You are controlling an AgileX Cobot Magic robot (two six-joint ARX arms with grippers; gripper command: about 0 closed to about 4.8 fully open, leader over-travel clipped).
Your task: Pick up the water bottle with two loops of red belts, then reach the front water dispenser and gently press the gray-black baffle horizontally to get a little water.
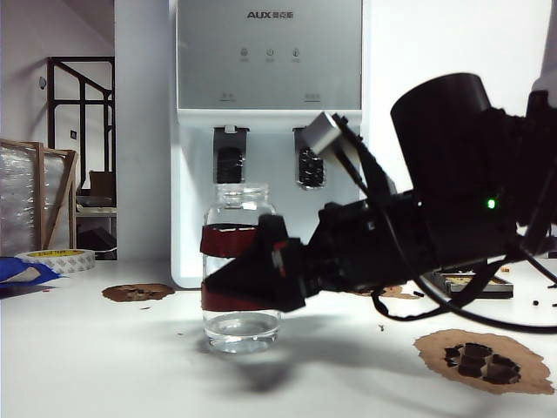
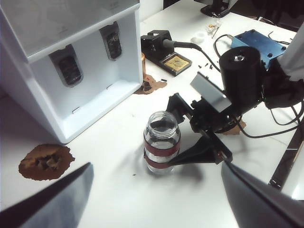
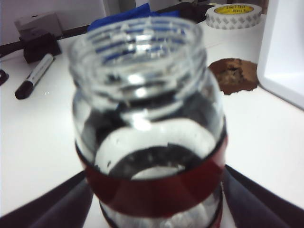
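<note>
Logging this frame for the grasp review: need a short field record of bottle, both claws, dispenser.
bottle: water bottle upright on the table, in front of the water dispenser
bottle contents: a little water at the bottom
right claw: right claw straddles the bottle at its red bands, fingers either side
left claw: left claw open, apart from the bottle, holding nothing
baffle: gray-black baffle untouched
</note>
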